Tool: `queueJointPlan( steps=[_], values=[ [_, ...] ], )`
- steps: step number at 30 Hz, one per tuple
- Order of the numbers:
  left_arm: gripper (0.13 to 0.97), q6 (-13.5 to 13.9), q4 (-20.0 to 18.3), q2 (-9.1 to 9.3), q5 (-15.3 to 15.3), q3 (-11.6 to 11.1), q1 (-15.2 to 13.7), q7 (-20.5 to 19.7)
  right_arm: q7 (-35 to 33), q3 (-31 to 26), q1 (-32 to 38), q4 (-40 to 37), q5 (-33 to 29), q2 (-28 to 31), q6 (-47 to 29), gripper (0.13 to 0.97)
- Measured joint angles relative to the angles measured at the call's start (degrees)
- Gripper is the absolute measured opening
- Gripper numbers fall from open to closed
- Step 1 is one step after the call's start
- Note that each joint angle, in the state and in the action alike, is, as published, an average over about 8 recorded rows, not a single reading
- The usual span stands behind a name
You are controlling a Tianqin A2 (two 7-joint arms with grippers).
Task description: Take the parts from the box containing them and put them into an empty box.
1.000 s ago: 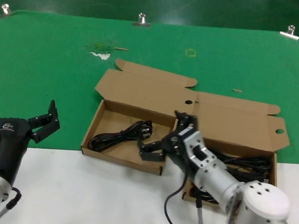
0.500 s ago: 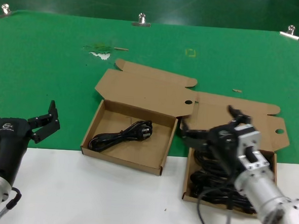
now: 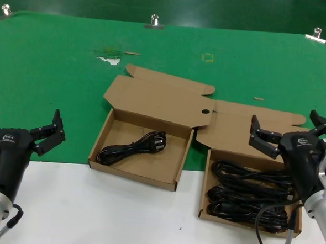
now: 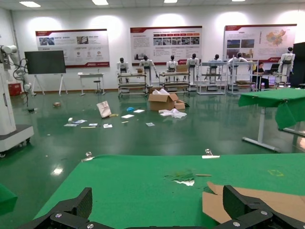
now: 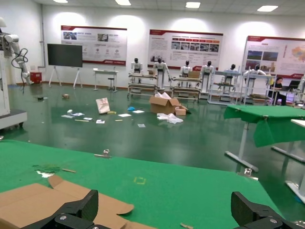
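The box containing the parts [image 3: 205, 182] lies at the right, its floor covered by several coiled black cords [image 3: 247, 194]. To its left is the empty box [image 3: 132, 173], with one black cord [image 3: 129, 148] on its otherwise bare brown floor. My right gripper [image 3: 287, 125] hangs open with nothing in it, above the far right side of the full box and its raised lid [image 3: 245, 132]. In the right wrist view the gripper [image 5: 167, 206] looks over a brown lid flap [image 5: 38, 200]. My left gripper [image 3: 24, 116] waits open at the left, off the boxes; the left wrist view also shows it [image 4: 159, 206].
Green cloth [image 3: 55, 76] covers the far part of the table and white surface [image 3: 118, 219] the near part. Metal clips [image 3: 155, 21] hold the cloth's far edge. A white smear [image 3: 108, 59] and a yellow square mark [image 3: 208, 57] lie beyond the boxes.
My right arm has swung from over the left box's near right corner back to the right, above the full box, staying open. The left arm has not moved.
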Motion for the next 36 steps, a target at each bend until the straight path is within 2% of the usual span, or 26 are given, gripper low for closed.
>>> queueJointPlan(
  steps=[36],
  values=[
    [0.966, 0.00, 0.00, 0.00, 0.00, 0.00, 0.00, 0.00, 0.27, 0.28, -0.27, 0.37, -0.15, 0.07, 0.13, 0.966]
  ],
)
